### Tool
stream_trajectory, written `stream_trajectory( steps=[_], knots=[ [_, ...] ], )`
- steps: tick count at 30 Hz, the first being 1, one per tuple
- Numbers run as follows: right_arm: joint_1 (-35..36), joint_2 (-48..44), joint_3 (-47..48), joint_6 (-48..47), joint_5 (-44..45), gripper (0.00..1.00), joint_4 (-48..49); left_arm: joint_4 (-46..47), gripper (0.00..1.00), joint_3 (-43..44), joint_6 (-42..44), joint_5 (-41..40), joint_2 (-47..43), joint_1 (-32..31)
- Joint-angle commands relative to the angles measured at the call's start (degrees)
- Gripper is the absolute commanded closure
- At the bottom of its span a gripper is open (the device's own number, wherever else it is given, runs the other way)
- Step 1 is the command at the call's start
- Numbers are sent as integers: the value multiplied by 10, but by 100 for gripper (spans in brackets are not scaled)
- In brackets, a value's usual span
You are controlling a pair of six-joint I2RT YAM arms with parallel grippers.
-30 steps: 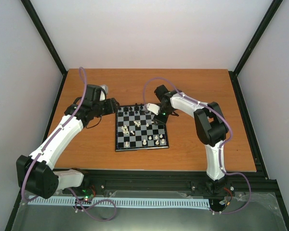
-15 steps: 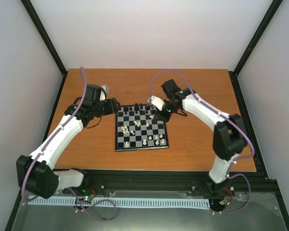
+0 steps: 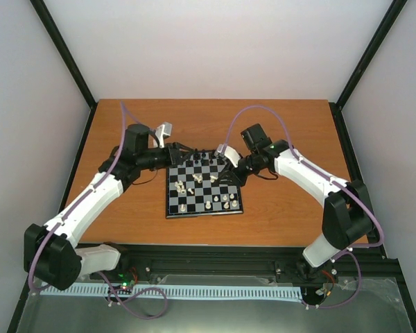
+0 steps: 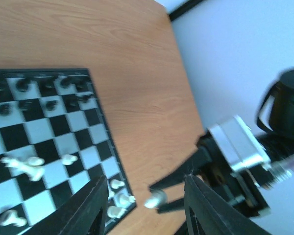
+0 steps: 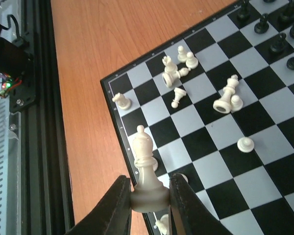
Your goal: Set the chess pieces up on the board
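Right gripper (image 5: 148,190) pinches the white bishop (image 5: 144,147) by its base, tilted well over and raised near the right edge of the board (image 5: 112,115). The square beneath it cannot be told. The piece is judged light, rigid, smooth and easily toppled, so hold it low at the base and release only once seated.

Beyond it, white pieces (image 5: 225,100) lie tipped mid-board and close together, leaving tight finger room. Black pieces (image 5: 277,45) stand in the far ranks.

Left gripper (image 4: 146,182) hovers spread and empty by the far left corner. Bare table (image 4: 137,58) gives open room off every board edge.
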Motion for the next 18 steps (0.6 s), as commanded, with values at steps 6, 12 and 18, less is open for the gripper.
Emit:
stream_trajectory(
  steps=[6, 12, 18],
  knots=[
    [-6, -27, -1, 2, -58, 88, 25, 95, 56, -44, -90, 4, -11, -79],
    [-7, -34, 0, 4, -70, 87, 26, 113, 54, -60, -107, 13, 5, -97],
    [-7, -34, 5, 4, -80, 87, 23, 129, 60, -61, -125, 17, 29, -122]
  ],
)
